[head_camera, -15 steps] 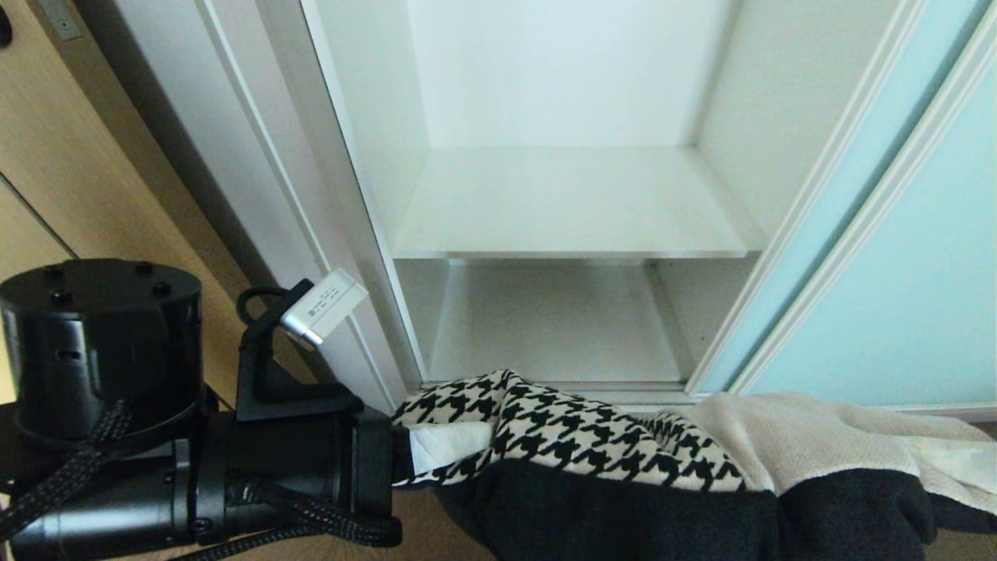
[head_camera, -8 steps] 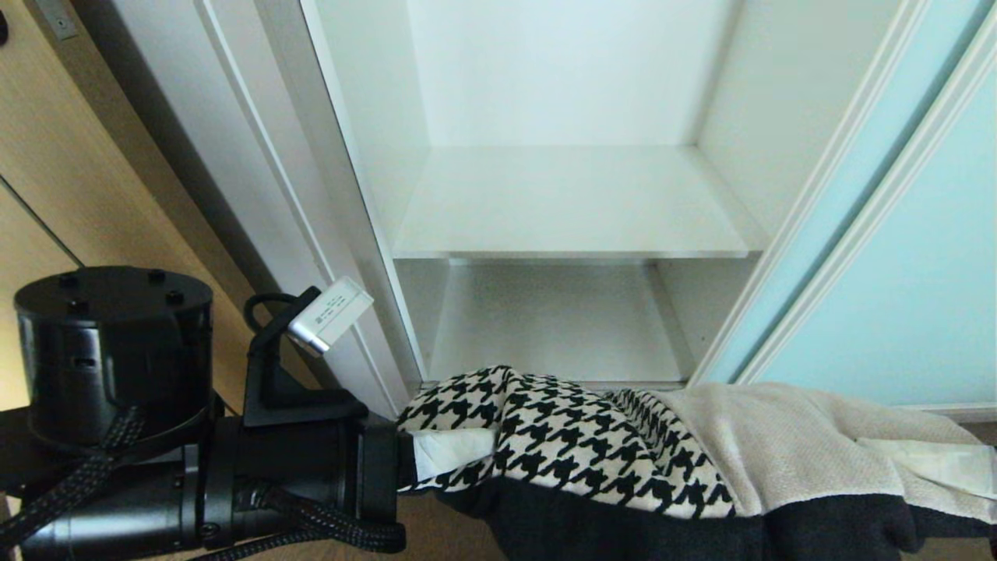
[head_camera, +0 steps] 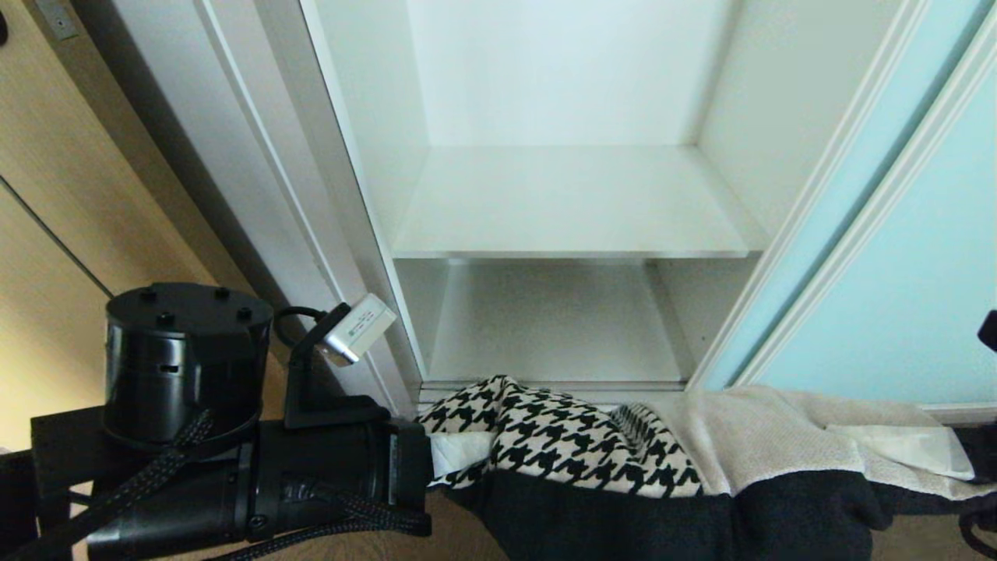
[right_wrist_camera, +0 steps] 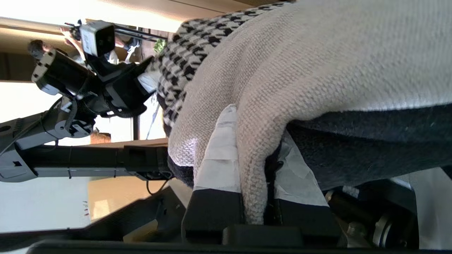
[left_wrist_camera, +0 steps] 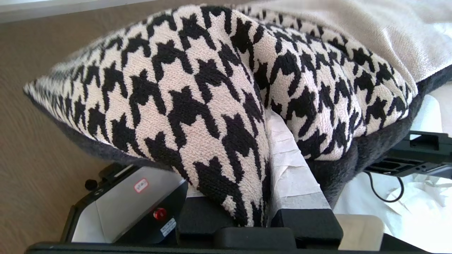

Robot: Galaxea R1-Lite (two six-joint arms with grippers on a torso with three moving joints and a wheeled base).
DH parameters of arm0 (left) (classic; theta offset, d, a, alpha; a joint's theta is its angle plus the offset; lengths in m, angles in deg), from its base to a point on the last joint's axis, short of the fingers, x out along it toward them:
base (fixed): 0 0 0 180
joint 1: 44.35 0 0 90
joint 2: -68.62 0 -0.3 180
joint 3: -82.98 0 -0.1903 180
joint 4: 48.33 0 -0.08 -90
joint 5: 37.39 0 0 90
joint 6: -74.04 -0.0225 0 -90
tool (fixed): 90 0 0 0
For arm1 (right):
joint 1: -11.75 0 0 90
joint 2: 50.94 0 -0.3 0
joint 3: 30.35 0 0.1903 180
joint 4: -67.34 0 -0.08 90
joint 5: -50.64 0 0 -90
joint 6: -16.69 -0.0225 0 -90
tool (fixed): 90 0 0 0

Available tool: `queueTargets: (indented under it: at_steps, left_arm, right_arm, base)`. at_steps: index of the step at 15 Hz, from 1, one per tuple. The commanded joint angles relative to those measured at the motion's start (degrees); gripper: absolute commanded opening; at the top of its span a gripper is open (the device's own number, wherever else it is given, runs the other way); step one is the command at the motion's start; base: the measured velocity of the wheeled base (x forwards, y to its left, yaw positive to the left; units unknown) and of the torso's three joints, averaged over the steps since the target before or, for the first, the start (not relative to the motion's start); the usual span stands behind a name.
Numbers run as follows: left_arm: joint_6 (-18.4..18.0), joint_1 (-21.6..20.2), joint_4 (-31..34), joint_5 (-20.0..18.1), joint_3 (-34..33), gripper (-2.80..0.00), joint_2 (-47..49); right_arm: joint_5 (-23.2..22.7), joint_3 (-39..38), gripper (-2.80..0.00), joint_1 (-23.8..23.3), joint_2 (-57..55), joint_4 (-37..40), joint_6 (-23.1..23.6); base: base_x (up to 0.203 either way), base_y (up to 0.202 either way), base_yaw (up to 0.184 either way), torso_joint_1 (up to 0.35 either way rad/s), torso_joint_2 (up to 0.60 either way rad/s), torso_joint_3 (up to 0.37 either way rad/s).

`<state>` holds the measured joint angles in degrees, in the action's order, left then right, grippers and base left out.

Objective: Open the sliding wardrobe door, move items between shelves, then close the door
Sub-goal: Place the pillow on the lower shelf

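Nearest, at 6 o'clock in the head view: cushion (head_camera: 623, 467), patchwork of houndstooth and cream-beige with dark grey back, held level in front of the wardrobe opening, off the floor. Left gripper (head_camera: 448, 456), at 7 o'clock, pinched narrow on the houndstooth corner; taped fingers (left_wrist_camera: 293, 176) press into the fabric. Right gripper (right_wrist_camera: 256, 169), toward 4 o'clock, clamped narrow on the beige edge. Beyond, at centre: lower shelf (head_camera: 553, 327), white, bare. Above it, upper shelf (head_camera: 568, 202), white. At 3 o'clock: sliding wardrobe door (head_camera: 919, 273), frosted aqua glass, slid aside. At 9 o'clock: wooden cabinet front (head_camera: 54, 195).
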<state>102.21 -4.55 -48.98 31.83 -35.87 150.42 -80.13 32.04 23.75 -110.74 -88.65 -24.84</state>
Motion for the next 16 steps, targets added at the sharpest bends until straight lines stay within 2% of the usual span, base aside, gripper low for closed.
queueTargets:
  at_steps: [1,8,14,16]
  left_arm:
    - [0.16,-0.04,-0.15,-0.22,0.01,-2.80,1.15]
    - [0.21,-0.08,-0.24,0.13,1.79,-2.80,5.03]
    - [0.30,-0.54,-0.25,0.57,3.27,-2.80,7.24]
    - [0.14,-0.60,-0.33,2.73,3.35,-2.80,8.54]
  right_arm:
    - [-0.13,0.35,-2.80,0.37,-2.88,-1.22,-0.29]
    - [1.96,3.85,-2.80,1.29,-10.63,-2.67,-0.30]
    - [6.24,5.63,-2.80,4.79,-13.68,-2.67,-0.21]
    - [6.31,5.71,-2.80,4.79,-14.28,-2.67,-0.21]
  base:
    - [0.000,0.000,0.000,0.000,0.00,0.000]
    - [0.000,0.000,0.000,0.000,0.00,-0.007]
    - [0.000,0.000,0.000,0.004,0.00,-0.163]
    - [0.000,0.000,0.000,0.005,0.00,-0.202]
